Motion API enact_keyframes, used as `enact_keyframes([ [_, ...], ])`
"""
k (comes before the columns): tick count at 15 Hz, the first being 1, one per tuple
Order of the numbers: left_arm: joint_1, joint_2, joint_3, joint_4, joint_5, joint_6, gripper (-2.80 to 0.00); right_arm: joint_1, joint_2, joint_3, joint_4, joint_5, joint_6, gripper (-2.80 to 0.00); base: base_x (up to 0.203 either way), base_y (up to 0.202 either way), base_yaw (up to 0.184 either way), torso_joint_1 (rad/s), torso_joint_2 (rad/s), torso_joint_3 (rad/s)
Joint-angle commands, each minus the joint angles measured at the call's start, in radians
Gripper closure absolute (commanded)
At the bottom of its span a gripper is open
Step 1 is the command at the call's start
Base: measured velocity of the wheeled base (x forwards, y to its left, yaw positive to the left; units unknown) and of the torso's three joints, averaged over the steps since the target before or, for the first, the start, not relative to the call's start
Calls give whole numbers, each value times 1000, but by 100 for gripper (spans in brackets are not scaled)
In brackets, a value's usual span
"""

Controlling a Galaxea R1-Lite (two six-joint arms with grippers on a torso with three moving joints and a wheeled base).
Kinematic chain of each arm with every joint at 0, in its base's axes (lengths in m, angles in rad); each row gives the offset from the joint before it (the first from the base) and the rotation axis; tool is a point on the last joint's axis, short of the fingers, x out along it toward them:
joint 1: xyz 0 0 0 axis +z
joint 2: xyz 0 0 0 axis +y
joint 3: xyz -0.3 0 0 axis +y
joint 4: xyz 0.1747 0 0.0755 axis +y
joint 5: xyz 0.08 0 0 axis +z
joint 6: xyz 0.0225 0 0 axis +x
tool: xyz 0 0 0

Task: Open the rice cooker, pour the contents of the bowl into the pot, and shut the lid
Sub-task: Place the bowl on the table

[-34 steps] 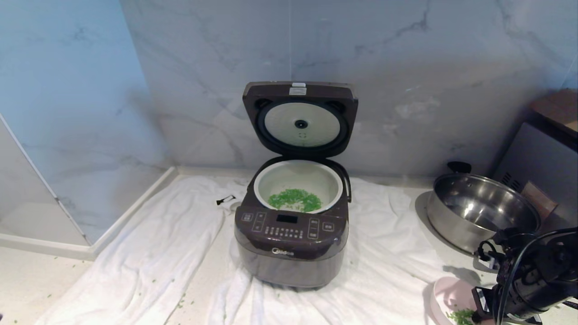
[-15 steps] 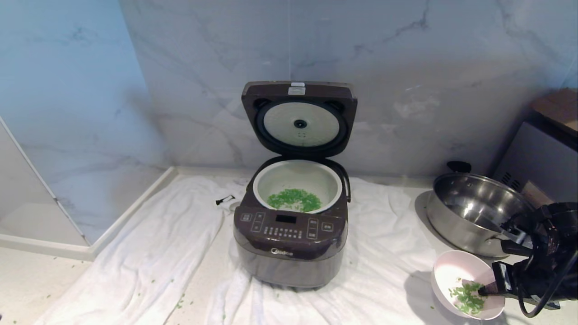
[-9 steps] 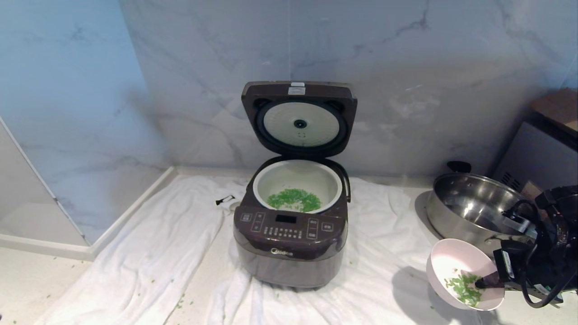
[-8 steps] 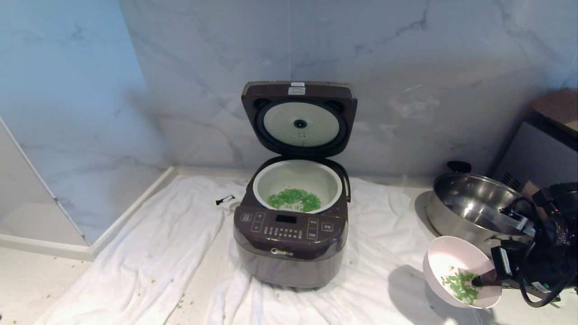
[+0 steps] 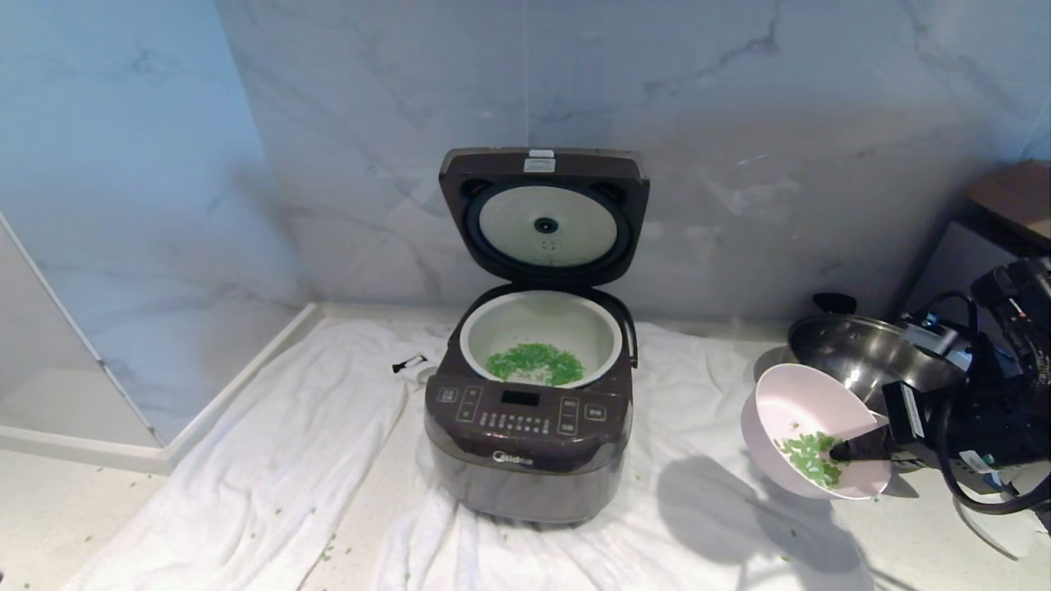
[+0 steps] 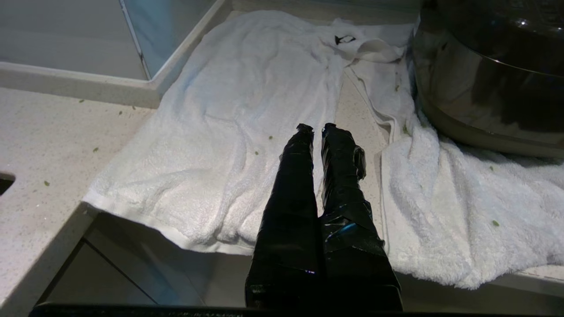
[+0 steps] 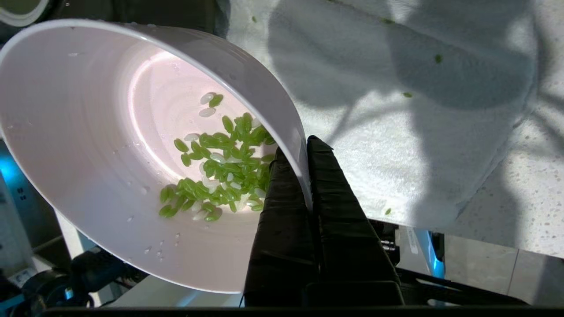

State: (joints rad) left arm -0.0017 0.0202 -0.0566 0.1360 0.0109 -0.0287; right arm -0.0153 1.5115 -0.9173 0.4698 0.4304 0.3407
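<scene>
Bowl (image 5: 809, 427) rim pinched in right gripper (image 7: 299, 154), right of rice cooker (image 5: 530, 427).

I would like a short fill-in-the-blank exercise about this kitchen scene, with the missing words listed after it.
1. The lid of the rice cooker is ____.
2. The right gripper pinches the rim of the ____.
3. The grains in the pot are ____ in colour.
4. The left gripper hangs over a white ____.

Missing words: open; bowl; green; towel
</scene>
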Motion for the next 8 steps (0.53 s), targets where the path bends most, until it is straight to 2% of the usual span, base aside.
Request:
enact_keyframes([
  [1,0,0,0,1,1,0,0,26,-15,-48,43,4,15,0,0,0,0,0,0,0],
  [4,0,0,0,1,1,0,0,74,-28,-134,172,4,74,0,0,0,0,0,0,0],
  [8,0,0,0,1,0,0,0,83,-68,-151,181,4,82,0,0,0,0,0,0,0],
])
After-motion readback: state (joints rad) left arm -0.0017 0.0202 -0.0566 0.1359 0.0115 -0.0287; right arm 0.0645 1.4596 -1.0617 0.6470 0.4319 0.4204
